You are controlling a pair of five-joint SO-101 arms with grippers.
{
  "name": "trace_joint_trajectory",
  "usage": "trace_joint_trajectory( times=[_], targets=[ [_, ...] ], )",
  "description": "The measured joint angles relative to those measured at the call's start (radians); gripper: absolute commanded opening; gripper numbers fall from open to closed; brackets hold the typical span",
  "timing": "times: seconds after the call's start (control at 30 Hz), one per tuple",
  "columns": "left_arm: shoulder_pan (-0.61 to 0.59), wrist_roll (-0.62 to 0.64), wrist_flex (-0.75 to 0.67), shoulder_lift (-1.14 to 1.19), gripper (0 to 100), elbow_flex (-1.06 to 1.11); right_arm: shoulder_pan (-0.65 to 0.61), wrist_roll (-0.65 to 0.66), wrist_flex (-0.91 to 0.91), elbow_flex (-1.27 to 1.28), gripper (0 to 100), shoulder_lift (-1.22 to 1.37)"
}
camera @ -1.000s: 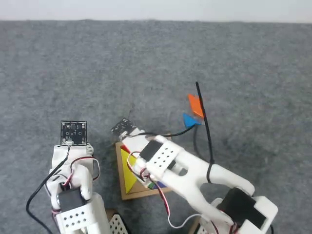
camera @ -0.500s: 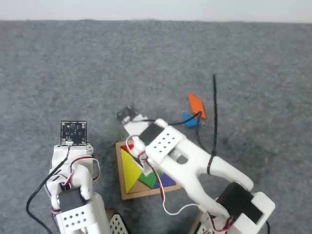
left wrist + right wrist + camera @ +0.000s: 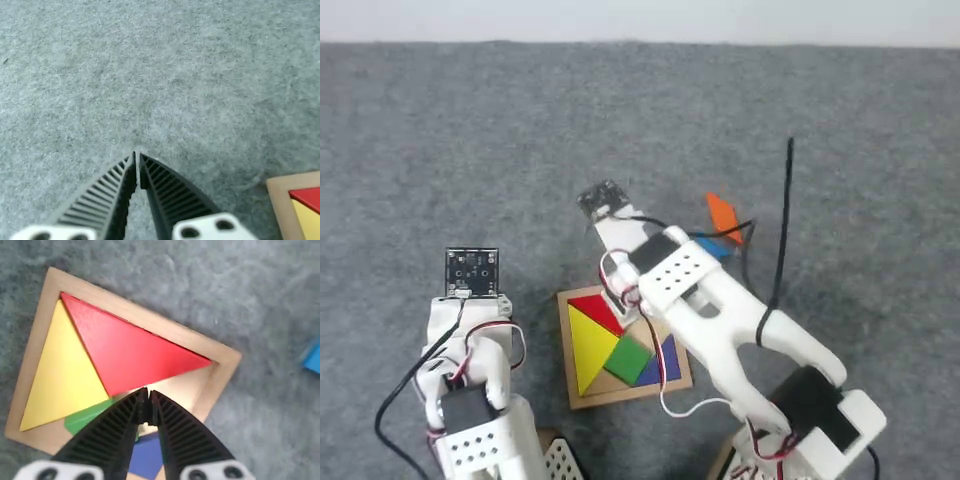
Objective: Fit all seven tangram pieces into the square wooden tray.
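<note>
Wooden tray [image 3: 563, 345] part-filled, my right tool [image 3: 148, 393] hovers above it closed and empty, so next I must open for the orange piece [image 3: 722, 213].

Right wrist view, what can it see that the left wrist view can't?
Extra in the right wrist view: the right gripper, shut, above the wooden tray, a green piece and a dark blue piece inside it, and a light blue piece out on the grey carpet. Extra in the left wrist view: the left gripper, shut, over bare carpet. In both: the wooden tray, the red triangle, the yellow triangle and the grey carpet.
</note>
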Motion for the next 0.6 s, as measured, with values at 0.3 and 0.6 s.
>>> trace_joint_trajectory(
  times=[0.3, 0.6],
  targets=[
    [0.0, 0.0, 0.0, 0.0, 1, 0.0, 0.006, 0.003, -0.129, 0.02, 0.7, 0.124],
    [0.0, 0.0, 0.0, 0.0, 1, 0.0, 0.005, 0.003, -0.11, 0.002, 0.7, 0.124]
  ],
)
